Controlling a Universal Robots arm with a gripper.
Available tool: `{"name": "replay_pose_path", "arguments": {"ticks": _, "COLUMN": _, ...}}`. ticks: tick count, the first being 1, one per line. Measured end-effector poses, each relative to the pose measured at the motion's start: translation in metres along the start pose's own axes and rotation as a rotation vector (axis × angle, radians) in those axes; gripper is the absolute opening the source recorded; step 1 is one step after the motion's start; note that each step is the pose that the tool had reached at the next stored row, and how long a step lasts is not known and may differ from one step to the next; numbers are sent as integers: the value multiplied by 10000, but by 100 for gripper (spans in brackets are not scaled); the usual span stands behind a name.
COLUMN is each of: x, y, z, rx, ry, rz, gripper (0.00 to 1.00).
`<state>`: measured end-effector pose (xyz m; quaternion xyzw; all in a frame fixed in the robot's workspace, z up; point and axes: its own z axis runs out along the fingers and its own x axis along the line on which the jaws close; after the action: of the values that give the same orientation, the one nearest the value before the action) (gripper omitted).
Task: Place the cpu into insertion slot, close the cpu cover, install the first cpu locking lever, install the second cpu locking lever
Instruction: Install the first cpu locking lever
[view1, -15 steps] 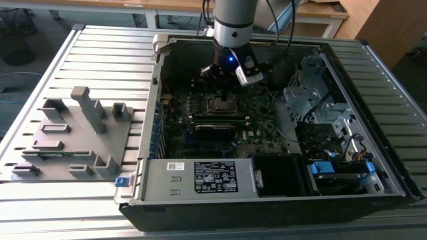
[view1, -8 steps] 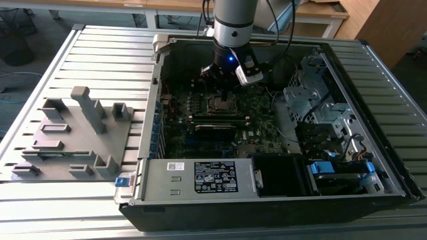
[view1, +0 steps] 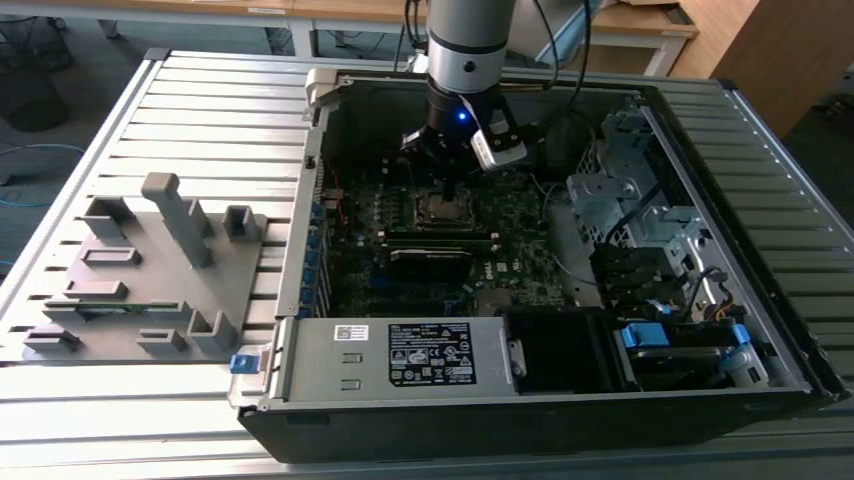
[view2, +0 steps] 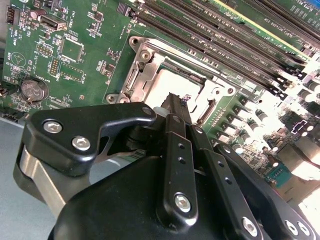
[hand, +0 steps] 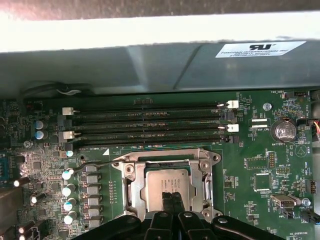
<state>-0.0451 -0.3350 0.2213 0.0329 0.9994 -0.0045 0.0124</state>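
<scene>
The cpu, a dull silver square, lies in the insertion slot on the green motherboard. The cpu cover, a silver metal frame, lies flat around it. My gripper is shut with nothing between its fingers. Its black fingertips hover just over one edge of the cpu and hide part of it. A thin wire lever sticks out beside the socket. In the exterior view the gripper hangs inside the open computer case, just behind the socket.
Long black memory slots run beside the socket, close to the grey case wall. Capacitors and a coin battery flank it. The case also holds a power supply and a drive cage. A grey fixture sits outside it.
</scene>
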Motion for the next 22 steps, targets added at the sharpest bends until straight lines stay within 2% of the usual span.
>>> {"name": "replay_pose_path", "arguments": {"ticks": 22, "x": -1, "y": 0, "z": -32, "rx": 6, "ry": 2, "rz": -1, "gripper": 10}}
